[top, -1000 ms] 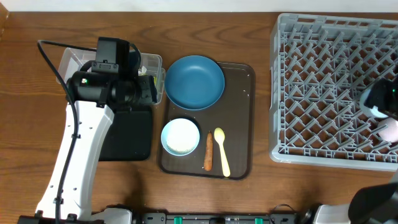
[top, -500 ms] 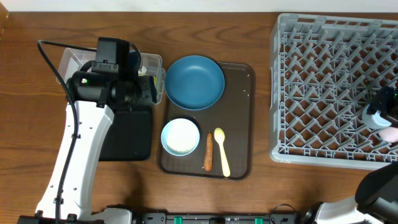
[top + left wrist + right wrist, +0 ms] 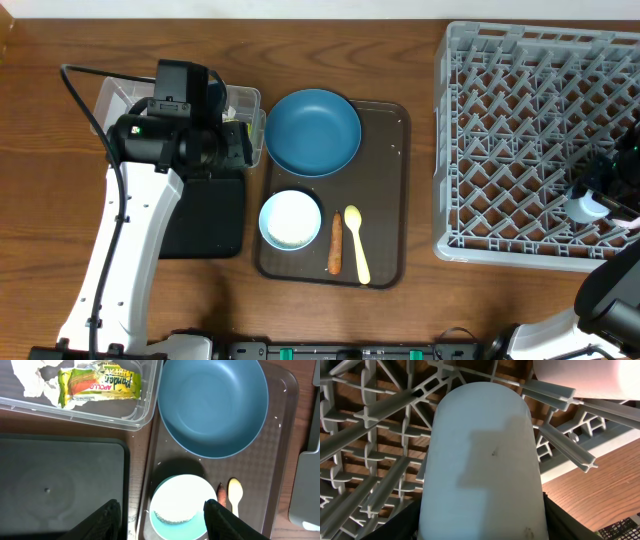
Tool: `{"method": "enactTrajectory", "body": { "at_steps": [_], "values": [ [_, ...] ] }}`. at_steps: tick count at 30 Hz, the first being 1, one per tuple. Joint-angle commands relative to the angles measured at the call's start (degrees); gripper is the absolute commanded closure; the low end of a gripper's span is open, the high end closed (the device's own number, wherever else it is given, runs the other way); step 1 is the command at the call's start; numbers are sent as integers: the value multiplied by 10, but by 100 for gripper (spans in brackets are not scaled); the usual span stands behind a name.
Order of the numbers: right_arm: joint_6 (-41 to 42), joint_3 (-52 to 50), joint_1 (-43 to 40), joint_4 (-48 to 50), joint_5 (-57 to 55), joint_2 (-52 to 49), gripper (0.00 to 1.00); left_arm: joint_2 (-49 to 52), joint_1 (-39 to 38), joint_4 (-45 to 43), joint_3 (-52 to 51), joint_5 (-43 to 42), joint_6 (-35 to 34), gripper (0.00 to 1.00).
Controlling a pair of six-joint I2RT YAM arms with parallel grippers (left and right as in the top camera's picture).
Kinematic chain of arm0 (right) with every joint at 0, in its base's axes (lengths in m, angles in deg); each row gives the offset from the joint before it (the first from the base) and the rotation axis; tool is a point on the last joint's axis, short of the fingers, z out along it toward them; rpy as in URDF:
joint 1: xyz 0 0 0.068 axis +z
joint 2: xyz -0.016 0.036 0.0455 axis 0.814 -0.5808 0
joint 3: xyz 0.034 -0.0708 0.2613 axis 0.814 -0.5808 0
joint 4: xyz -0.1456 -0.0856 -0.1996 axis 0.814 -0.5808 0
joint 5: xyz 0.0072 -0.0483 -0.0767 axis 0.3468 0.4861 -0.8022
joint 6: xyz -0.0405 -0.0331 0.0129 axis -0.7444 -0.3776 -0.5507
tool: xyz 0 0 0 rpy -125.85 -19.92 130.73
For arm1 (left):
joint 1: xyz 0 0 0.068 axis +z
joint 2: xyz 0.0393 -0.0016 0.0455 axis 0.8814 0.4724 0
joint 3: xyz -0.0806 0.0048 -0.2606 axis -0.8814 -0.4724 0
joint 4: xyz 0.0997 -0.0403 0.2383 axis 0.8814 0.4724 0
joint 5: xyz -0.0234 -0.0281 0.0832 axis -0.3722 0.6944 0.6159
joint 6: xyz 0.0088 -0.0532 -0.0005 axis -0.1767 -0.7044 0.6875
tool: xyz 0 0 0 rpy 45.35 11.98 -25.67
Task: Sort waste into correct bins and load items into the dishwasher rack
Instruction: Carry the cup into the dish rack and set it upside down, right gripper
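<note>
- Rack (image 3: 520, 140): your right gripper (image 3: 480, 524) sits over its near right part, with the rim just beside.
- Tub (image 3: 146, 410): wrapper (image 3: 100, 382) and tissue (image 3: 30, 380) lie inside.
- Left gripper (image 3: 162, 517): half open, empty, above the bowl (image 3: 180, 500).
- Light blue cup (image 3: 482, 460): clamped between the right fingers, smooth, plain, over the lattice; pale pink cup (image 3: 580, 375) just beyond.

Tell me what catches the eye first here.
The big grey rack fills the right side of the overhead view, and the right wrist view is nearly all light blue cup, close over its lattice. At centre, the dark blue bowl sits on the brown tray.
</note>
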State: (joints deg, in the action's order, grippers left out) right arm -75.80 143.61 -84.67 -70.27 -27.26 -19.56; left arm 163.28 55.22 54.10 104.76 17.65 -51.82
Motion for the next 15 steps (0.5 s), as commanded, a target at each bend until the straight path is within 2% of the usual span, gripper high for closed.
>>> {"method": "enactTrajectory", "body": {
  "at_steps": [1, 3, 7, 15],
  "values": [
    [11, -3, -4, 2, 3, -1, 38, 2, 1, 3, 4, 9, 5, 44],
    [11, -3, -4, 3, 9, -1, 28, 2, 1, 3, 4, 9, 5, 44],
    [10, -3, -4, 16, 35, -1, 18, 2, 1, 3, 4, 9, 5, 44],
    [11, 4, -4, 20, 63, 0, 17, 2, 1, 3, 4, 9, 5, 44]
  ]
}}
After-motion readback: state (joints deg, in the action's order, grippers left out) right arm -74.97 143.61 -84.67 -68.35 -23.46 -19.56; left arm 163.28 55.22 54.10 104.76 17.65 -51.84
